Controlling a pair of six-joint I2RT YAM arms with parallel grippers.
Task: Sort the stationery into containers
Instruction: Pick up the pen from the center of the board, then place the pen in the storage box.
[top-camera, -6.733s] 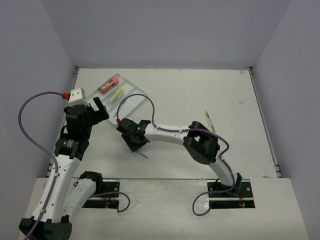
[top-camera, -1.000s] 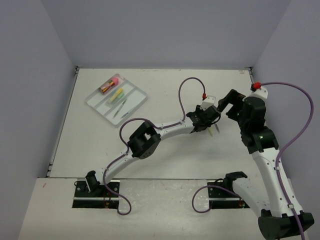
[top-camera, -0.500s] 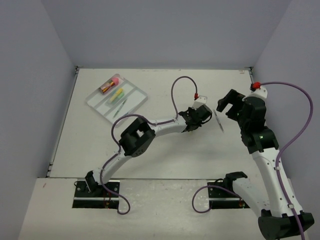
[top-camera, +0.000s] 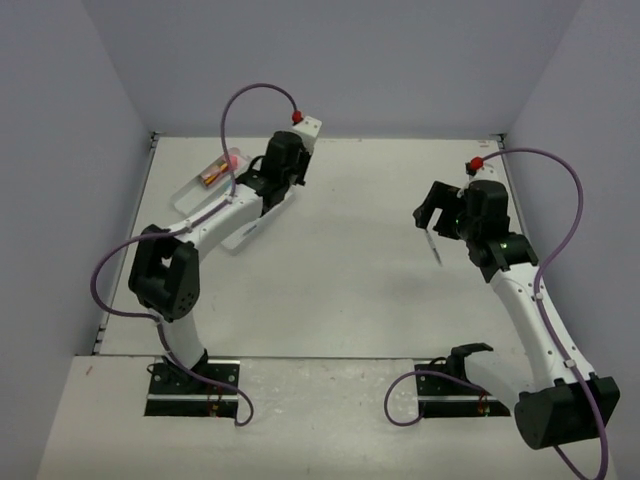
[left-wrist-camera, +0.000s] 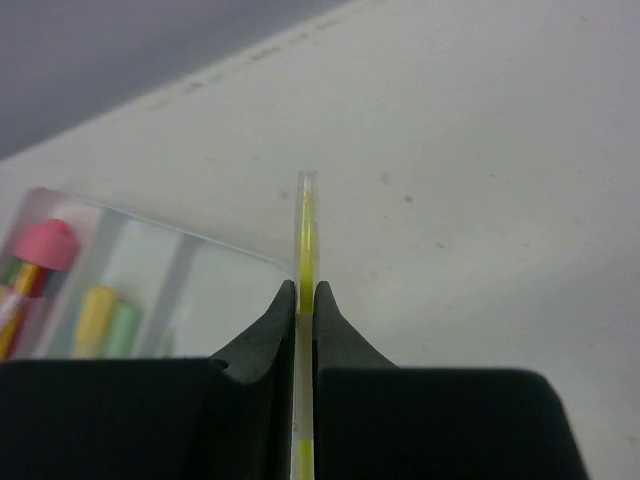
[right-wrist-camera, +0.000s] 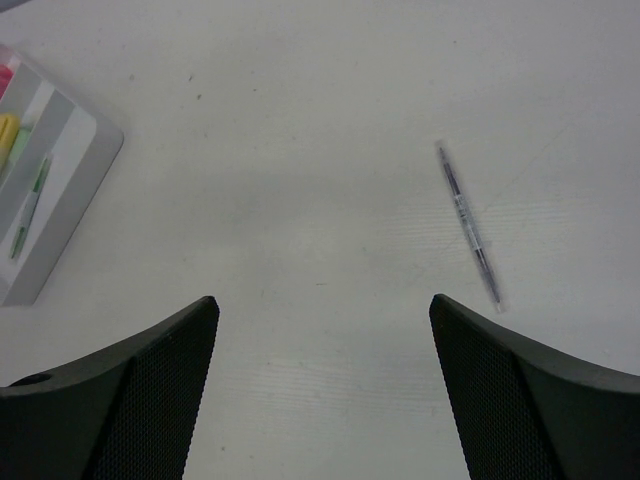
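My left gripper (left-wrist-camera: 305, 288) is shut on a thin clear pen with a yellow-green core (left-wrist-camera: 305, 215), which sticks out past the fingertips. It hangs by the back right corner of the clear three-compartment tray (left-wrist-camera: 215, 255). In the tray lie a pink-capped tube (left-wrist-camera: 45, 245), a yellow highlighter (left-wrist-camera: 95, 315) and a pale green highlighter (left-wrist-camera: 125, 325). In the top view the left gripper (top-camera: 265, 185) is over the tray (top-camera: 193, 197). My right gripper (right-wrist-camera: 322, 300) is open above bare table. A thin dark pen (right-wrist-camera: 468, 225) lies on the table ahead of its right finger.
The tray (right-wrist-camera: 70, 190) shows at the far left of the right wrist view with a thin green pen (right-wrist-camera: 30, 205) in it. In the top view the dark pen (top-camera: 433, 245) lies just below the right gripper (top-camera: 428, 212). Walls enclose the table on three sides.
The left arm has swung from the right middle of the table to the tray at the back left, carrying the yellow-green pen. The right gripper has shifted left, closer to the dark pen.
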